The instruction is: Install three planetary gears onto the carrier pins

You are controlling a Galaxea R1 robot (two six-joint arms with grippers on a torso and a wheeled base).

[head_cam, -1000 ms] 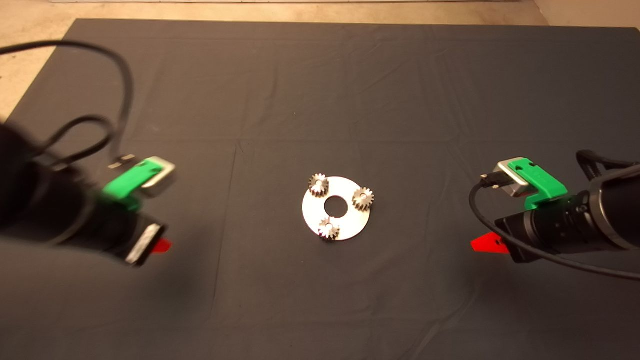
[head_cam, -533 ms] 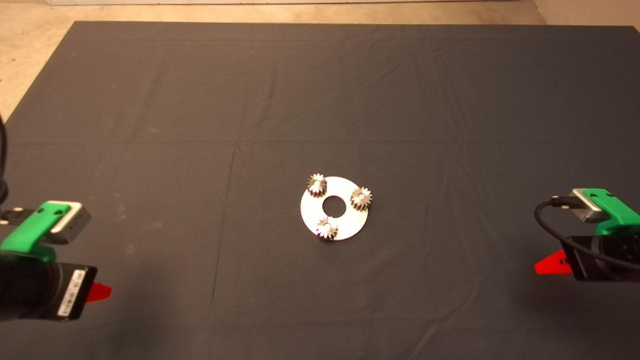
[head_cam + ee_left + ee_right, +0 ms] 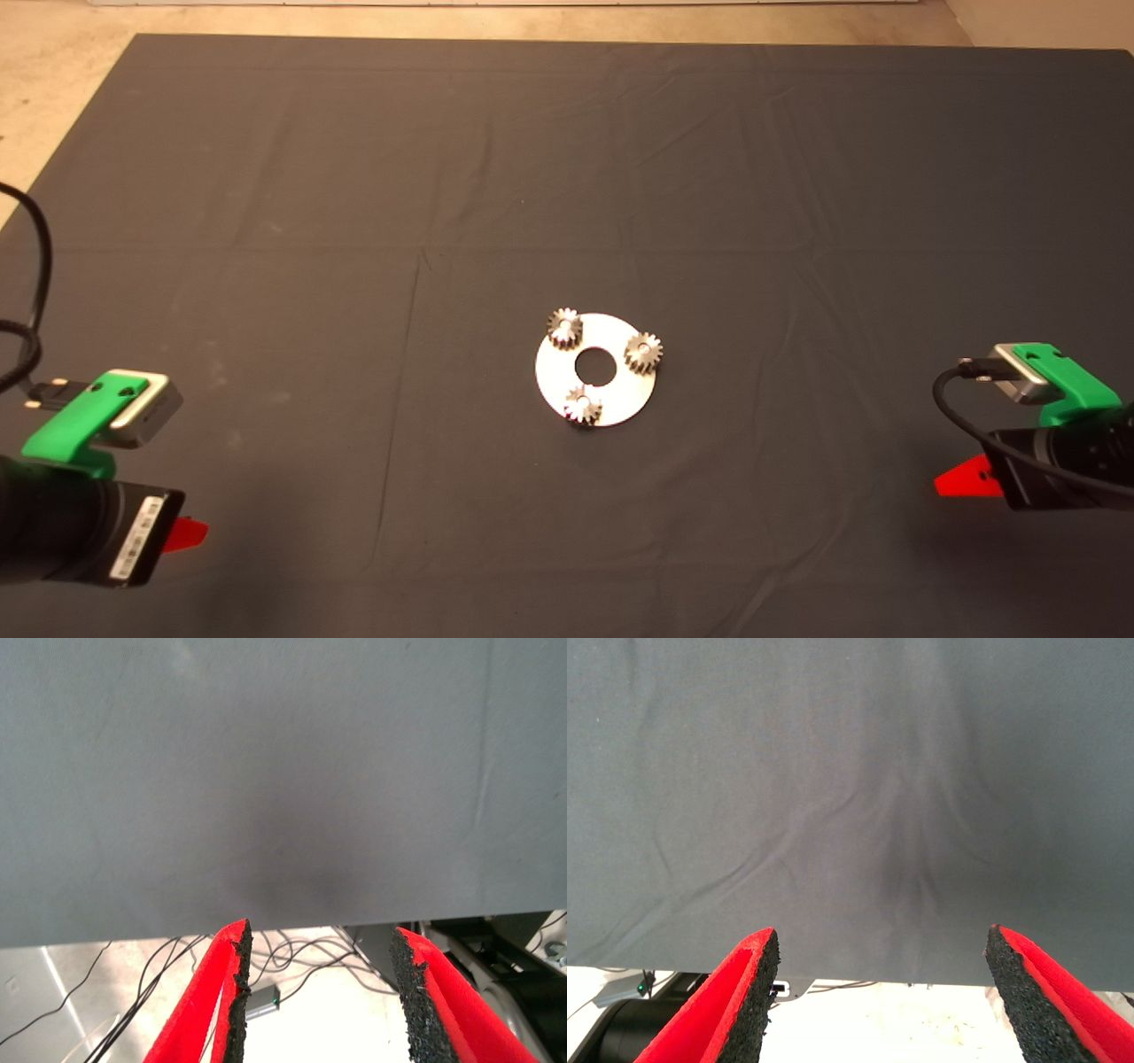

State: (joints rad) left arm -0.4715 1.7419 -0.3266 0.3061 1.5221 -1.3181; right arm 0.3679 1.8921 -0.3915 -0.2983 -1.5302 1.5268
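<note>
A dark mat (image 3: 567, 177) covers the table, pale floor showing past its far edge, and we're parked at both near corners. Our left gripper (image 3: 182, 534) sits low at the left edge with its fingers (image 3: 232, 992) spread and nothing between them; its wrist view takes in only bare mat and cables on the floor beyond. Our right gripper (image 3: 961, 480) mirrors it at the right edge, fingers (image 3: 749, 992) spread wide, also empty.

Moving out to mid-mat, well apart from both of us, there's the disc (image 3: 620, 390), and the three gears (image 3: 643, 352) ride on it, evenly spaced around the centre hole. Each seems to sit on a pin, though the pins themselves are mostly hidden, so the job looks done.

Handling, as we judge it: small steel gears are stiff, dense for their size and slick. If one needs reseating, we'd pinch it across the toothed flanks and lower it straight.
</note>
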